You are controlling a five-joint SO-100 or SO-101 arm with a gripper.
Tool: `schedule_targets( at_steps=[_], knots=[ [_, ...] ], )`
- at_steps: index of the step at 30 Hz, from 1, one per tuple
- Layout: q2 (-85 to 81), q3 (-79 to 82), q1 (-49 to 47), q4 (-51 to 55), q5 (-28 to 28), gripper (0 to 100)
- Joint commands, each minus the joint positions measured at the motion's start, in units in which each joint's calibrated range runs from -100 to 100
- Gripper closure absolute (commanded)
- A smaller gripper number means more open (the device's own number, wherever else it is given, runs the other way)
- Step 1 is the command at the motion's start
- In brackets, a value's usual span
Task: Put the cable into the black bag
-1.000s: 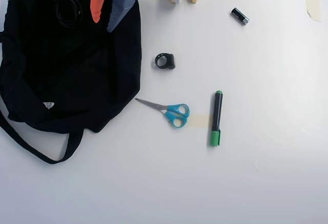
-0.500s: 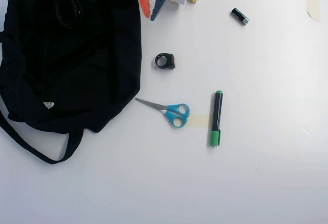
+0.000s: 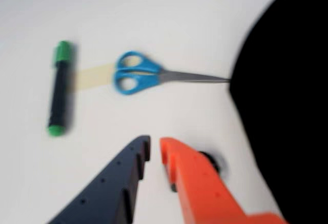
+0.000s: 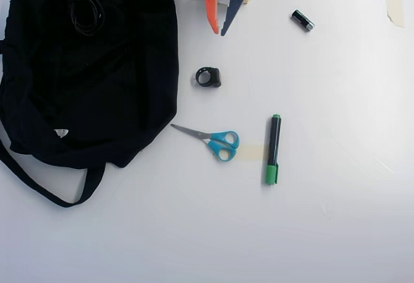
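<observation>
- The black bag (image 4: 97, 89) lies flat at the left, and the cable (image 4: 86, 12) rests coiled on its upper part, but the task still looks under way.
- The claw (image 4: 219, 32) hangs nearly closed and empty beside the bag, above the ring clip (image 4: 208, 77).

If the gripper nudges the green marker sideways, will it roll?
Probably yes: the marker looks like a round barrel lying flat on the smooth white table. A sideways push would likely roll it; an endwise push would slide it. It looks rigid and light.
</observation>
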Motion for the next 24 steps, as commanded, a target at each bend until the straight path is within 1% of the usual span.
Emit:
schedule_targets(
  at_steps=[1,8,11,20,24],
  knots=[
    [-6.9,5.6,-2.3,-0.5,0.3,98],
    [-17.5,16.5,-2.5,1.9,0.3,98],
    [-21.7,20.8,-2.6,4.8,0.3,98],
    [-21.9,22.3,-4.1,17.5,0.3,98],
    [-21.9,25.0,-4.1,18.3,0.1,98]
  ],
)
